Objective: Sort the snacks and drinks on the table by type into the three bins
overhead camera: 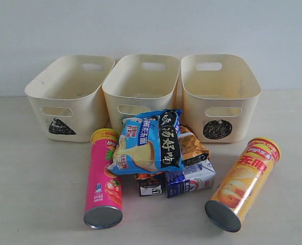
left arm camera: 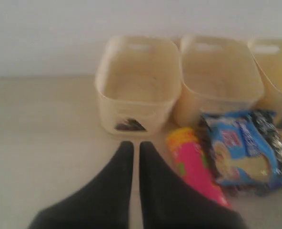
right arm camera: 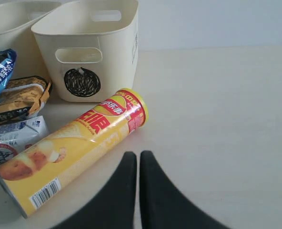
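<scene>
Three cream bins stand in a row at the back: triangle-marked (overhead camera: 79,109), middle (overhead camera: 141,99), circle-marked (overhead camera: 222,102). In front of them lies a heap: a blue-black bag (overhead camera: 147,143) on top, an orange-brown bag (overhead camera: 192,145), a blue-and-white carton (overhead camera: 189,178) and a dark purple juice box (overhead camera: 150,185). The pink tube (overhead camera: 104,178) lies left of the heap and the yellow-orange tube (overhead camera: 243,184) right of it. My left gripper (left arm camera: 136,145) is shut and empty, high above the table, well back from the pink tube (left arm camera: 193,164). My right gripper (right arm camera: 138,156) is shut and empty, above the table, back from the yellow-orange tube (right arm camera: 79,148).
The pale table (overhead camera: 33,194) stretches bare to the left of the pink tube and to the right of the yellow-orange tube. A plain wall rises behind the bins. Neither arm shows in the exterior view.
</scene>
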